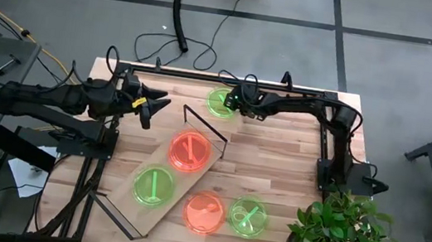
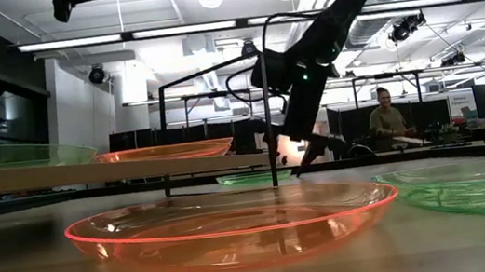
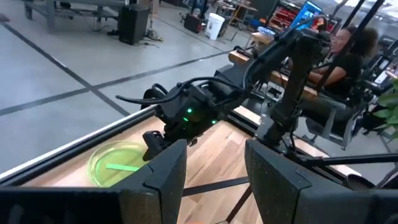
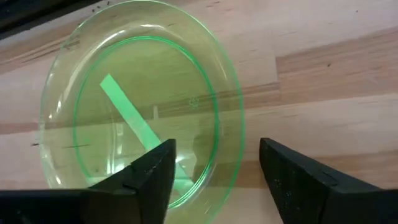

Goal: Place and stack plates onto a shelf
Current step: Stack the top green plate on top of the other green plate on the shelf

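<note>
The light-wood shelf (image 1: pixel 159 182) lies slantwise across the table, with black wire frames at its ends. An orange plate (image 1: pixel 191 151) and a green plate (image 1: pixel 153 185) rest on it. Another orange plate (image 1: pixel 204 211) and a green plate (image 1: pixel 248 215) lie on the table near the front edge. A third green plate (image 1: pixel 221 102) (image 4: pixel 137 106) lies flat at the far edge. My right gripper (image 1: pixel 235 100) (image 4: pixel 214 162) is open just over this plate's right rim (image 4: pixel 231 118), one finger above the inside, one outside. My left gripper (image 1: pixel 154 104) (image 3: pixel 214 180) is open and empty, above the table's far left.
A potted plant (image 1: pixel 343 234) stands at the near right corner. The shelf's far wire frame (image 1: pixel 203 123) rises close to the far green plate. The right arm's base (image 1: pixel 344 167) stands at the table's right side. A person (image 2: pixel 389 119) sits in the room beyond.
</note>
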Controlling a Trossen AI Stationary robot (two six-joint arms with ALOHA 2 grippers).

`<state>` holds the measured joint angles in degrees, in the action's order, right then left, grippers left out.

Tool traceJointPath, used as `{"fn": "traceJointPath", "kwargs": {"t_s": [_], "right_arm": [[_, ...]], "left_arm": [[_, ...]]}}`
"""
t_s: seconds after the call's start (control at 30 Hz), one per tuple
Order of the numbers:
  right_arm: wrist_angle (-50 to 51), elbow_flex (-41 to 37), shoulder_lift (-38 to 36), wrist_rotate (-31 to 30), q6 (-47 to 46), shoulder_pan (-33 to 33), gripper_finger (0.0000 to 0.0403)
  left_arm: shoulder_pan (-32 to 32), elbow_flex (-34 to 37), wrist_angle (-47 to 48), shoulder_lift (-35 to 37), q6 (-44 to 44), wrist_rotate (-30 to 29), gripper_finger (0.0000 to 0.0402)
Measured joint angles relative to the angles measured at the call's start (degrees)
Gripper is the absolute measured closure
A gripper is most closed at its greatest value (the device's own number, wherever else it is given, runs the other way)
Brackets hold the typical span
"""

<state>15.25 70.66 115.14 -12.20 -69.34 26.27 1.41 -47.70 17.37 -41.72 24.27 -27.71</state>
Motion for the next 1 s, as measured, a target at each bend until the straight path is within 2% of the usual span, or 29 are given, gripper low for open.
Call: {"fn": "traceJointPath", "kwargs": {"t_s": [0.1, 0.17, 0.23, 0.3, 0.43, 0.67, 0.8, 0.9, 1.0], "right_arm": [[0.37, 0.24, 0.82, -0.28, -0.22, -0.01, 0.0218], [0.92, 0.22, 0.97, -0.30, -0.04, 0.02, 0.0274], [0.99, 0.16, 1.02, -0.06, 0.64, 0.10, 0.0351], [0.46, 0.07, 0.50, 1.03, 3.13, 0.45, 0.0386], [0.82, -0.80, -2.81, 5.20, 10.18, 1.50, 0.0395], [-0.21, -10.53, -18.39, 7.40, 18.91, 2.68, 0.0402], [-2.48, -20.98, -29.95, 9.54, 19.02, 3.44, 0.0402], [-6.82, -28.89, -37.63, 11.23, 12.89, 2.76, 0.0402], [-16.08, -35.98, -41.44, 9.56, 6.29, 0.03, 0.0400]], "left_arm": [[0.00, 0.00, -1.07, 0.01, 0.09, -0.10, 0.0247], [0.00, 0.00, -1.01, 0.05, 0.11, -0.13, 0.0247], [0.00, 0.00, -1.04, 0.07, 0.07, -0.13, 0.0247], [0.00, 0.00, -1.00, 0.32, 0.09, -0.13, 0.0247], [0.00, 0.00, -0.99, 1.37, -0.54, -0.14, 0.0247], [0.00, 0.00, -1.09, 4.35, -0.83, -0.26, 0.0247], [0.01, 0.00, -0.98, 5.23, -0.90, -1.71, 0.0247], [0.01, 0.00, -1.04, 5.35, -0.90, -2.56, 0.0247], [0.00, 0.00, -0.97, 5.26, -0.90, -3.08, 0.0248]]}}
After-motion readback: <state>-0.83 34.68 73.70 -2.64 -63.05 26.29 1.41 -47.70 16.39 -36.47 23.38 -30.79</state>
